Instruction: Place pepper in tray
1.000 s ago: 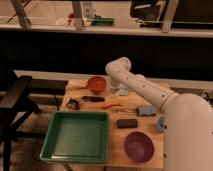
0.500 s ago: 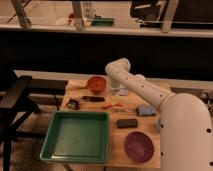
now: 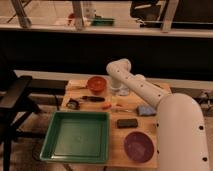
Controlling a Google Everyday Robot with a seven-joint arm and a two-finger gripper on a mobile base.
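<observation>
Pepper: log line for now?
pepper: on table, beyond tray rim | claw: over pepper, beside red bowl | placed: no

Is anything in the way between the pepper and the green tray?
Nothing visible. The pepper lies just beyond the far right corner of the tray, with only bare table between. The gripper hangs over the pepper, beside the red bowl.

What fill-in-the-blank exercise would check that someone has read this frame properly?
1. The tray is coloured ___.
2. The pepper is not yet ___ the tray.
3. The bowl beside the tray is coloured ___.
4. The gripper hangs next to the red-orange bowl, on its ___ side in the picture.
Missing words: green; in; purple; right.
</observation>
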